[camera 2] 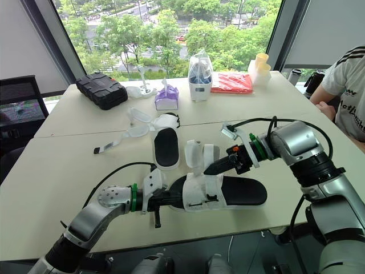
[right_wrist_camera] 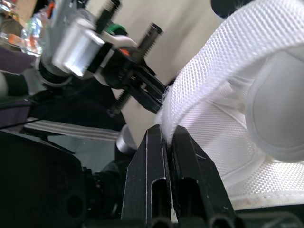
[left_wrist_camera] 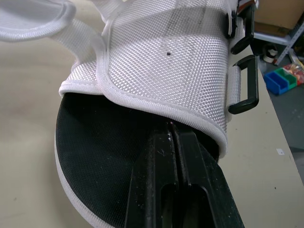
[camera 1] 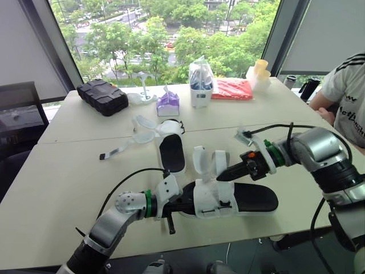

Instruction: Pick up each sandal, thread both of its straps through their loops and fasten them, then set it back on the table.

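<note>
Both wrist views settle it: left gripper pinches the sandal at its flap's hem, right gripper clamps a white strap.

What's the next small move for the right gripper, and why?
Probably pull on the pinched strap, already at the black loop on the sandal. The right gripper is shut on that strap, the other strap stands up unthreaded, and the left gripper is shut on the sandal, steadying it.

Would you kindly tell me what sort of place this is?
Probably an upper-floor office or lab: large windows look down on treetops, pale tables are pushed together, and a person sits at the edge.
</note>
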Available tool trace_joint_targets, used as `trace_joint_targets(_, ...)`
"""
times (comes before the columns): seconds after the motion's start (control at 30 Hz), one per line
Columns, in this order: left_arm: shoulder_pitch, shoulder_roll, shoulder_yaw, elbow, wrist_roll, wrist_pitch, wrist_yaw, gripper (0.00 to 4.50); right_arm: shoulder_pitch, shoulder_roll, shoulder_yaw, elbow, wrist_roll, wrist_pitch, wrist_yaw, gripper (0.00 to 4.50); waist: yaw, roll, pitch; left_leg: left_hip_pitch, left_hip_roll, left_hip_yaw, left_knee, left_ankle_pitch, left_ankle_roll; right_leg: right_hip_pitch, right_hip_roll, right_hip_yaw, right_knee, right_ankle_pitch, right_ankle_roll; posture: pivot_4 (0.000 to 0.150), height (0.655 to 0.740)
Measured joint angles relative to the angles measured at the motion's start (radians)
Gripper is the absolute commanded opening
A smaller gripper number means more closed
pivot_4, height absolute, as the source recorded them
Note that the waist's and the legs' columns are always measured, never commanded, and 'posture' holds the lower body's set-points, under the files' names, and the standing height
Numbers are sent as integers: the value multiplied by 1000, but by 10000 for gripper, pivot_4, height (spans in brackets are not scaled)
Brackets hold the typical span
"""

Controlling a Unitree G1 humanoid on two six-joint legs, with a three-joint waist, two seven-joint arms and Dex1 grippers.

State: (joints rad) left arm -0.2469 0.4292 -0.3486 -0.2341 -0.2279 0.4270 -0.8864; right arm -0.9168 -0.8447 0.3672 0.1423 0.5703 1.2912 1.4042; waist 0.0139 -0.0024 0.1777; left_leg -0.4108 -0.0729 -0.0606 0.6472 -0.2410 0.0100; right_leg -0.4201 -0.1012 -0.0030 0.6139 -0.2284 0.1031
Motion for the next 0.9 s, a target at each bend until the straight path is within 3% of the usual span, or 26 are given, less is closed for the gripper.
trace_joint_targets(0.5,1,0,-1,-1,0,4,3,0,43,5,40,8,-90,-169,-24,862,0,0,0,0,0,0,0,0,0,0,0,0,0,1,1,1500,7400)
trace_joint_targets(0.9,2,0,-3,-2,0,4,6,0,76,-7,-8,-106,-73,-146,-47,862,0,0,0,0,0,0,0,0,0,0,0,0,0,0,1,1500,7400)
